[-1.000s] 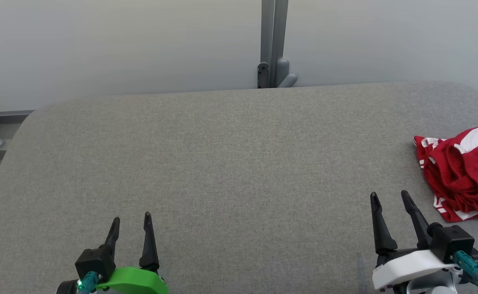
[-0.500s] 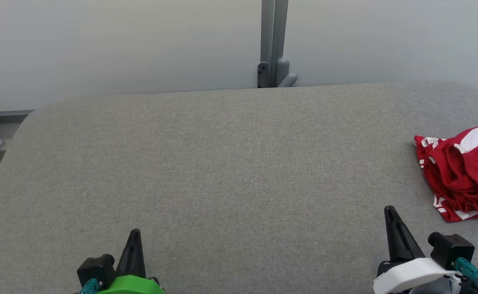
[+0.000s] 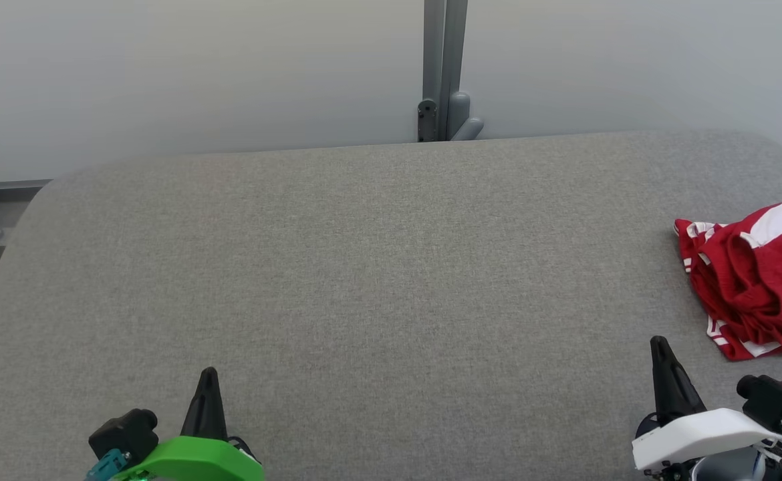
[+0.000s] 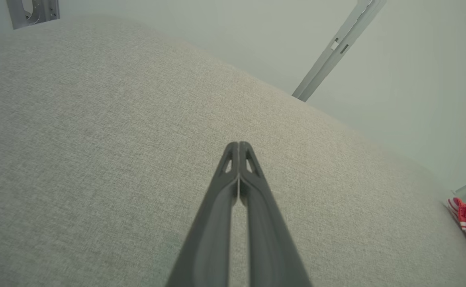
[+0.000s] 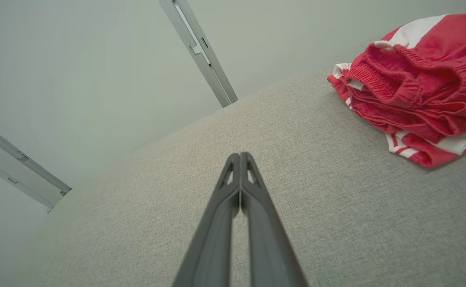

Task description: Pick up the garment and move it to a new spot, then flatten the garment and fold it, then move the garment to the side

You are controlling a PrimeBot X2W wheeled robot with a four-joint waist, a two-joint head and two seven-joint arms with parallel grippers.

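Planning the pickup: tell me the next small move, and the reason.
Probably open the right gripper and reach toward the garment. Its fingers are shut on nothing, and the garment lies bunched at the right of the table, untouched, just ahead and to the right of that gripper.

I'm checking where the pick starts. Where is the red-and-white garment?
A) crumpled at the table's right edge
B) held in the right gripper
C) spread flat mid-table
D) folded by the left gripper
A: the red-and-white garment lies bunched at the right edge of the grey table, clear of the right gripper.
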